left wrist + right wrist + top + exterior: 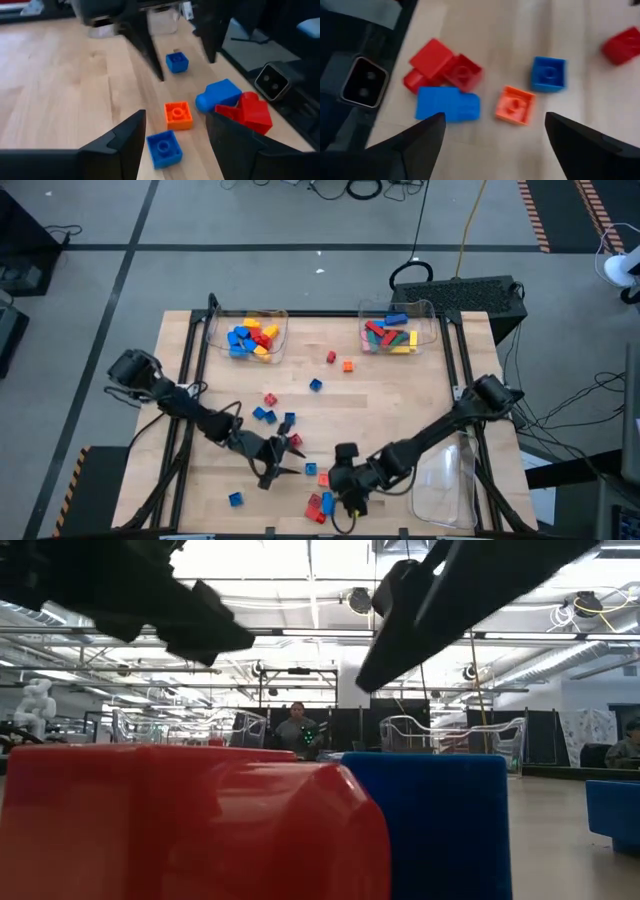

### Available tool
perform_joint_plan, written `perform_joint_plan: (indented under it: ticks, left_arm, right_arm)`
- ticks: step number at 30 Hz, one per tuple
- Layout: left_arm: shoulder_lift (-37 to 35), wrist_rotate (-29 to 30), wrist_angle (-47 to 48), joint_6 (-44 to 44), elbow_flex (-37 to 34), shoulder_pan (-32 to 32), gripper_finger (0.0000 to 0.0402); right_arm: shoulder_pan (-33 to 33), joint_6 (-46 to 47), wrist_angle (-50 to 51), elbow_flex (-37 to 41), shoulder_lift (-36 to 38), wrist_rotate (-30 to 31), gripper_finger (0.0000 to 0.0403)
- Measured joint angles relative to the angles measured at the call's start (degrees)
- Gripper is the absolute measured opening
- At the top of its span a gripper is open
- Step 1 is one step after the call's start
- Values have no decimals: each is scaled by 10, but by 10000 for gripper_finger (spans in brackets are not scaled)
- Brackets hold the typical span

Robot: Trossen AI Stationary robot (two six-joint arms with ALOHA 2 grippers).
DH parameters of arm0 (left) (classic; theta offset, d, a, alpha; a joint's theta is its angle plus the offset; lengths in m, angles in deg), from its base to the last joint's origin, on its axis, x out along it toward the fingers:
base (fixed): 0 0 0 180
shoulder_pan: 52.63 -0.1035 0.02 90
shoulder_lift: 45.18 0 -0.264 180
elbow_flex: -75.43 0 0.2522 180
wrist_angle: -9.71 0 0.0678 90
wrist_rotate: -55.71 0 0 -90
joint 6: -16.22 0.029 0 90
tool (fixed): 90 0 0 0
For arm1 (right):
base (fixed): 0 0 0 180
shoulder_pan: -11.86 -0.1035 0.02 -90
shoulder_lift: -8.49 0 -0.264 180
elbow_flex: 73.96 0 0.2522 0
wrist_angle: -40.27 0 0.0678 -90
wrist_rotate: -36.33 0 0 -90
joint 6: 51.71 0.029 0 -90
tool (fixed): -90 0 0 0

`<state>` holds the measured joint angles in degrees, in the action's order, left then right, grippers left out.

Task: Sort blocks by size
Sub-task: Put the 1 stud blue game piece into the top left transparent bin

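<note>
Loose blocks lie near the table's near edge: a small blue cube (164,148), an orange cube (178,115), another blue cube (176,62), and a larger blue block (220,95) against red ones (250,112). My left gripper (292,460) is open; in its wrist view the fingers stand either side of the small blue cube, touching nothing. My right gripper (338,495) is open above the same group, with the orange cube (515,105) and the blue block (447,105) ahead of its fingers. More blocks (265,415) are scattered mid-table.
Two clear trays at the far edge hold blocks: the left tray (215,330) blue, yellow and red ones, the right tray (432,315) red, green, yellow and blue ones. An empty clear tray (445,480) sits near right. A small camera (272,82) stands at the near edge.
</note>
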<state>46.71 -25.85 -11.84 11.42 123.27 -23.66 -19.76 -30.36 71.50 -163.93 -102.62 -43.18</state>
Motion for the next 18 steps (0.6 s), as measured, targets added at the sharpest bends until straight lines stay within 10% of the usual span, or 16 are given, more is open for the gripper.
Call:
perform_joint_plan:
  ticks: [18]
  left_arm:
    - [39, 205, -1, -85, 0, 61, 210]
  right_arm:
    - [-45, -46, -48, -77, -131, 14, 334]
